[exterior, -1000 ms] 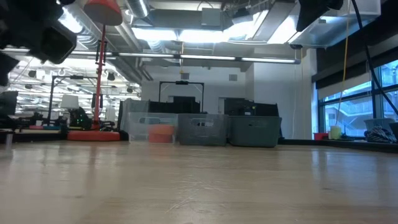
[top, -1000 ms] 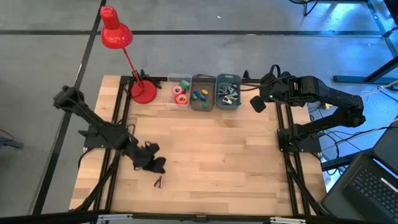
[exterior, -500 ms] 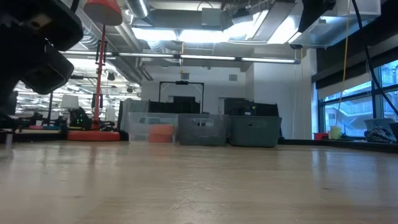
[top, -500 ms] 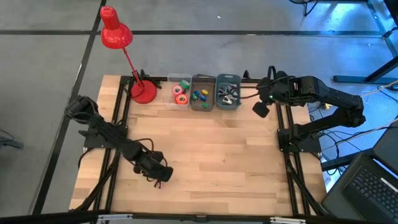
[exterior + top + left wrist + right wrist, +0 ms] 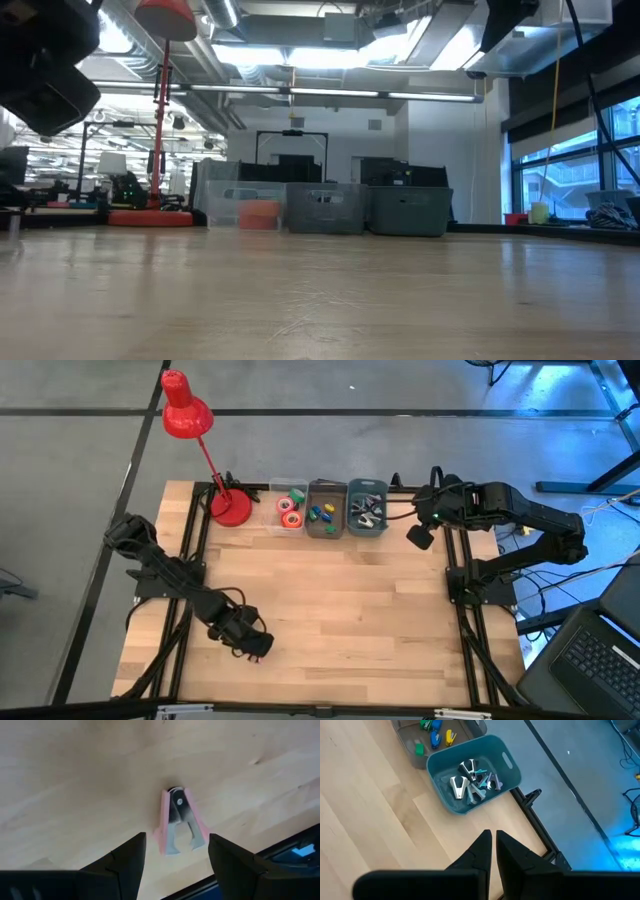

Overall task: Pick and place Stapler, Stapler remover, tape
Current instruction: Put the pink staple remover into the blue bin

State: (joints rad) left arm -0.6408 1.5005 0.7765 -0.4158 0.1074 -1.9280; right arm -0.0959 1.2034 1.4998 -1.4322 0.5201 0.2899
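Pink-handled stapler remover (image 5: pixel 179 822) on bare wood, dead ahead of left gripper (image 5: pixel 176 854), between its spread fingers, long axis roughly along the approach; right gripper (image 5: pixel 493 851), pressed together, well apart.

Two dark jointed arms trail black cables, each ending in matte black fingers (image 5: pixel 235 860).

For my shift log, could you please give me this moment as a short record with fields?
left tool: open, over the pink staple remover lying on the table, near its front-left corner
right tool: shut, raised near the teal bin of staple removers
tape: in the clear bin beside the red lamp
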